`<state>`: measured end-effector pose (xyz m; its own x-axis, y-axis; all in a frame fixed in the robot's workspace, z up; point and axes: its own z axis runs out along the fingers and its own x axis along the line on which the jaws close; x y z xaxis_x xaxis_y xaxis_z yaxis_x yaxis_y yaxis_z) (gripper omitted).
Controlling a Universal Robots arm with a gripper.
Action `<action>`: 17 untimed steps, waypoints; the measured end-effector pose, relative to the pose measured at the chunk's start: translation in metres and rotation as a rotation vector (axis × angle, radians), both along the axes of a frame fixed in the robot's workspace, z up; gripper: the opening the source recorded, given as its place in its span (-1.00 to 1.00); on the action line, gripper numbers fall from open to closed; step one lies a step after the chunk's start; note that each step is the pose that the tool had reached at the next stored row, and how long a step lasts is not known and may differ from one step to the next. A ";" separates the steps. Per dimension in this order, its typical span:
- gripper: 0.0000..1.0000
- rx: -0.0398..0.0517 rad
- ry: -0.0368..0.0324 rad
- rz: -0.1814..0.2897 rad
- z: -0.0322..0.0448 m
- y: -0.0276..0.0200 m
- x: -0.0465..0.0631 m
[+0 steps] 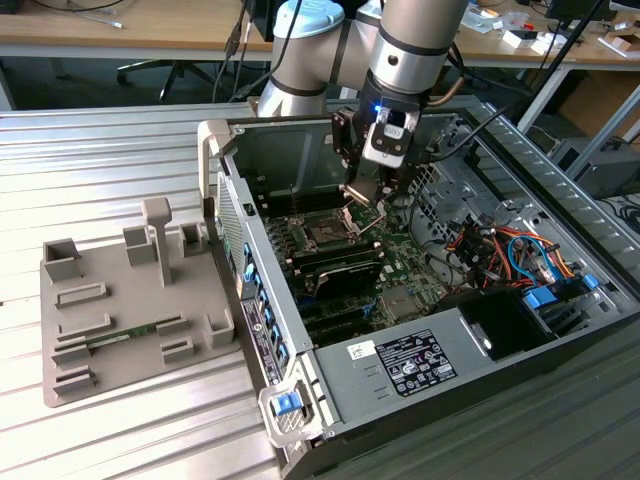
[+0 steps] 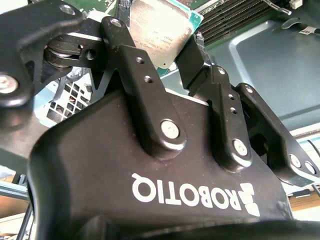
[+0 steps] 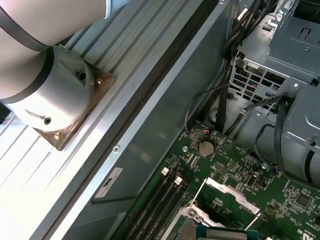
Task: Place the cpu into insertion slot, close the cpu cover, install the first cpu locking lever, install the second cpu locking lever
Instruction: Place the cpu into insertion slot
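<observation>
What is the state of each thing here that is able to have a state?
hand: shut on the cpu.
cpu: held, not yet in the insertion slot.
insertion slot: uncovered, empty.
cpu cover: open, raised.
computer case: side open.

Ribbed metal table (image 1: 110, 150), open computer case (image 1: 256, 300) on it, grey fixture tray (image 1: 130, 372) alongside
</observation>
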<state>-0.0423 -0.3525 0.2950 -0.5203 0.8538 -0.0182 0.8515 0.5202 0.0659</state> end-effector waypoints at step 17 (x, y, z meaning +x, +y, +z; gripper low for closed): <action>0.08 -0.0050 0.0000 -0.041 -0.0013 0.0000 0.000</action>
<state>-0.0423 -0.3524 0.2937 -0.4847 0.8744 -0.0225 0.8722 0.4851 0.0634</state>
